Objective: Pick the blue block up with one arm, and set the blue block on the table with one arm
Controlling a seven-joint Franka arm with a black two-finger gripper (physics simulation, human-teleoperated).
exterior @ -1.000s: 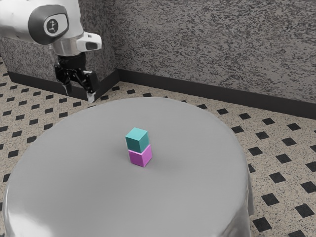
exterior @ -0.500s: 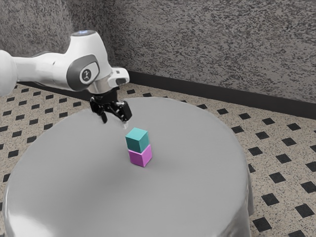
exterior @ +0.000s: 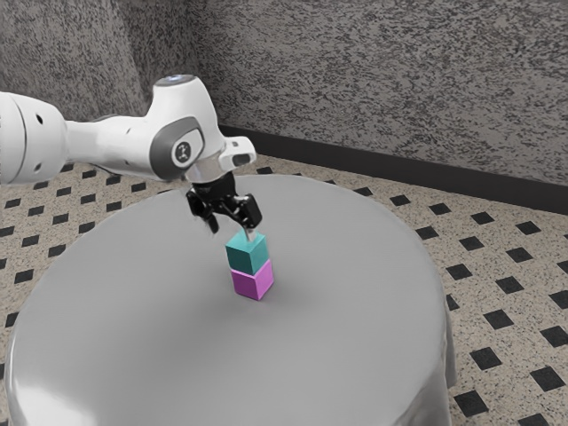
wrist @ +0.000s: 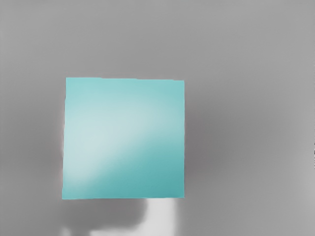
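Nearest to the exterior view's camera spread our round grey table [exterior: 133,355], with a bright glare low at the exterior view's left and its cover hanging in folds at the exterior view's right. Farther in, near the middle of the top, the pink block [exterior: 252,281] stood directly on the table, upright. The blue block [exterior: 248,254], more teal than blue, rested on top of it, level and slightly out of line with the one beneath. In the wrist view we looked down on its square upper face, a pale sheen crossing it, with grey table around it and a whitish blurred shape [wrist: 160,216] next to one edge; what that shape was, we could not tell. Just above the blue block hung our black gripper [exterior: 232,231], tilted, its fingers spread apart with nothing gripped between them. One pale fingertip overlapped the block's top face in the exterior view, and whether it touched, we could not tell; the other finger was off to the exterior view's left. Our white arm [exterior: 115,142] reached in from that same side. Beyond the table lay the speckled floor [exterior: 497,302] with its dark diamonds, then a dark skirting [exterior: 355,158], and farthest off the mottled grey wall [exterior: 382,80].
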